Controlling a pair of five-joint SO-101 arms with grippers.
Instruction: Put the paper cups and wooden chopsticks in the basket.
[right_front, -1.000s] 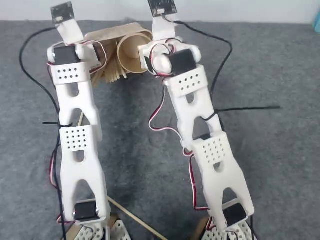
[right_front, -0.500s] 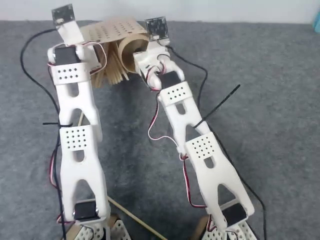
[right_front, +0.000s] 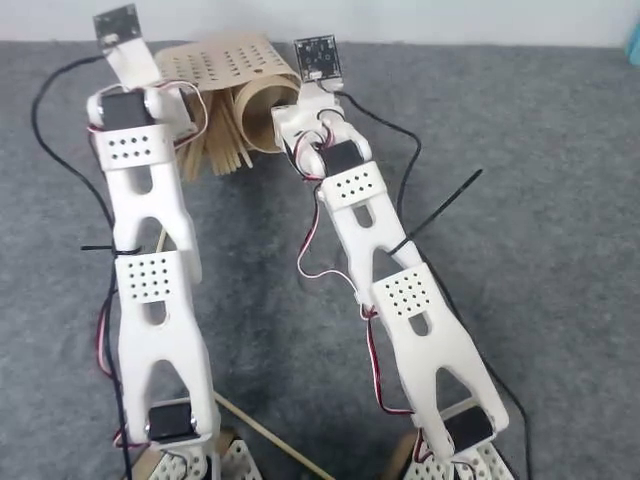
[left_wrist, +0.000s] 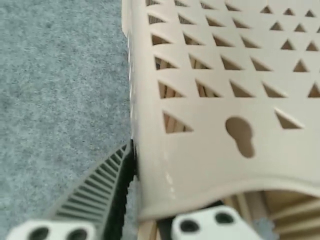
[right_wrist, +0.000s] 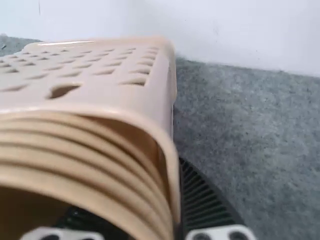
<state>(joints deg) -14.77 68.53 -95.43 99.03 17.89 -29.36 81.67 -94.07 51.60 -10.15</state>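
Observation:
The beige perforated basket (right_front: 225, 60) lies tipped on its side at the far edge of the table, held between both arms. A stack of paper cups (right_front: 262, 105) sits inside, mouths facing the camera, and wooden chopsticks (right_front: 215, 150) fan out of the opening. My left gripper (left_wrist: 145, 220) is shut on the basket wall (left_wrist: 225, 100), its black ridged finger (left_wrist: 100, 190) outside; chopsticks (left_wrist: 280, 210) show under the rim. My right gripper (right_wrist: 140, 225) is shut on the other side wall of the basket (right_wrist: 100, 75), beside the cup rims (right_wrist: 75, 165), black finger (right_wrist: 200, 195) outside.
One loose chopstick (right_front: 270, 435) lies on the grey carpet between the arm bases, and another (right_front: 160, 240) peeks out beside the left arm. A black cable (right_front: 440, 205) sticks out to the right of the right arm. Open carpet lies on the right.
The right arm has swung left and turned its wrist against the basket. The basket has tipped up, so its perforated wall now faces upward. The left arm shifted slightly left.

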